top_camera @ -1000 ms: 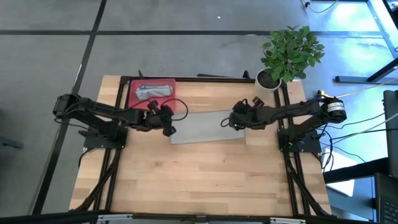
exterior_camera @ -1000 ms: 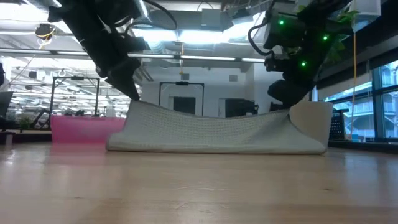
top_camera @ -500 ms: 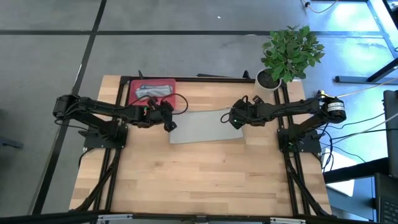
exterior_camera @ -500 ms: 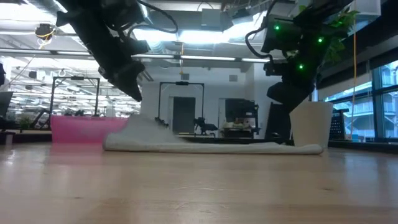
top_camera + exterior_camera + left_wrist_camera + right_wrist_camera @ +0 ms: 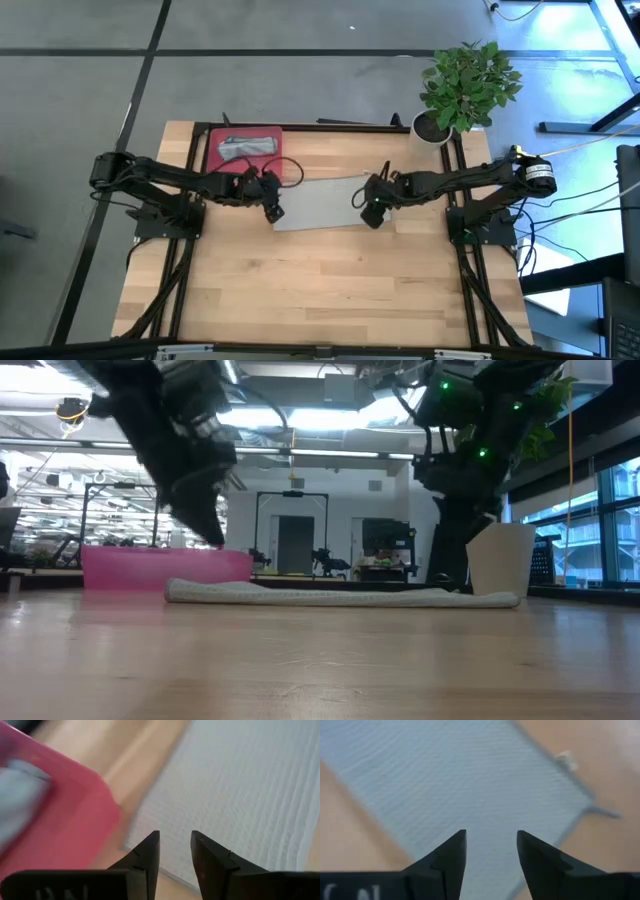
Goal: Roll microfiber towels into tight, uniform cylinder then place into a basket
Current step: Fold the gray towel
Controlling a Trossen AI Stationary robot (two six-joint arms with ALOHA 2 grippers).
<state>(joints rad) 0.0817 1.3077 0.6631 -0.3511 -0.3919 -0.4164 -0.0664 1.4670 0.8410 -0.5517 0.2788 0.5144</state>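
Note:
A light grey microfiber towel [image 5: 325,203] lies flat on the table as a wide strip; it also shows in the low view [image 5: 340,595]. My left gripper [image 5: 272,208] hovers open over its left end [image 5: 175,845], just above the cloth [image 5: 235,795]. Over its right end my right gripper [image 5: 368,212] also stands open [image 5: 490,845], the towel [image 5: 470,785] spread below it. The basket, a red tray [image 5: 212,135], stands at the far left and holds a rolled pale towel [image 5: 245,149].
A white pot [image 5: 430,128] with a green plant stands at the far right corner, showing pale in the low view [image 5: 500,560]. The red tray [image 5: 150,568] sits just behind the towel's left end. Bare wood spreads over the near half of the table [image 5: 320,290].
Both grippers have opened and let go of the grey towel's far edge, which they held raised. The right end dropped first, then the left, and the towel now lies flat. My right gripper has moved toward the table's left and near edges, over the cloth.

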